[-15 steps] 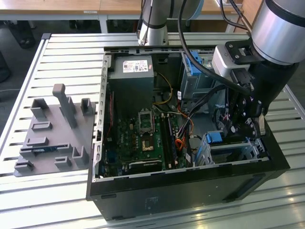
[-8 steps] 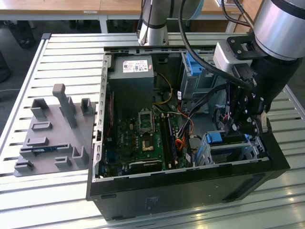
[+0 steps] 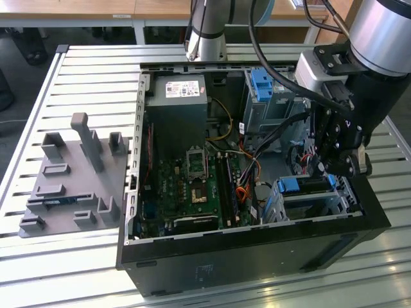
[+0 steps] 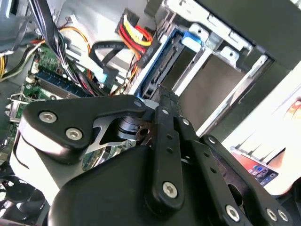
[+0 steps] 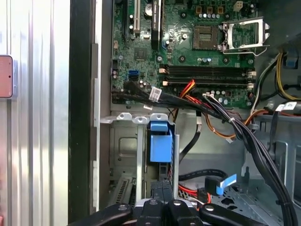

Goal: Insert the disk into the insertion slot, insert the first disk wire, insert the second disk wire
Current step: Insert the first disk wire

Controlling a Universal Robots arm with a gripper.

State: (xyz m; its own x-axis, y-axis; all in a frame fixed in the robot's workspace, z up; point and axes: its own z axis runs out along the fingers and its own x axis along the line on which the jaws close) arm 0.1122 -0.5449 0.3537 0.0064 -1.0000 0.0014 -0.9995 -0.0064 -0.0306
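The disk (image 3: 307, 185), silver with a bright blue carrier, sits edge-up inside the insertion slot (image 3: 321, 204), a low perforated metal cage in the open computer case's near corner on the exterior view's right. Both wrist views show the blue carrier (image 5: 161, 143) (image 4: 157, 52) standing in the cage (image 5: 123, 155) (image 4: 221, 70). My gripper (image 3: 323, 172) (image 5: 162, 187) (image 4: 163, 94) hangs right over the disk's end, fingers shut together and pointing at it. Loose wires lie beside the cage: a black cable with a light-blue plug (image 5: 225, 183) (image 4: 96, 71) and a red-yellow-black bundle (image 5: 189, 192) (image 4: 134, 29).
The case holds a motherboard (image 3: 192, 186), a power supply (image 3: 176, 102) and a taller cage with a blue latch (image 3: 263, 86). Black cable bundles (image 5: 235, 125) cross near the drive cage. A grey fixture plate (image 3: 70, 183) lies on the slatted table (image 3: 77, 70).
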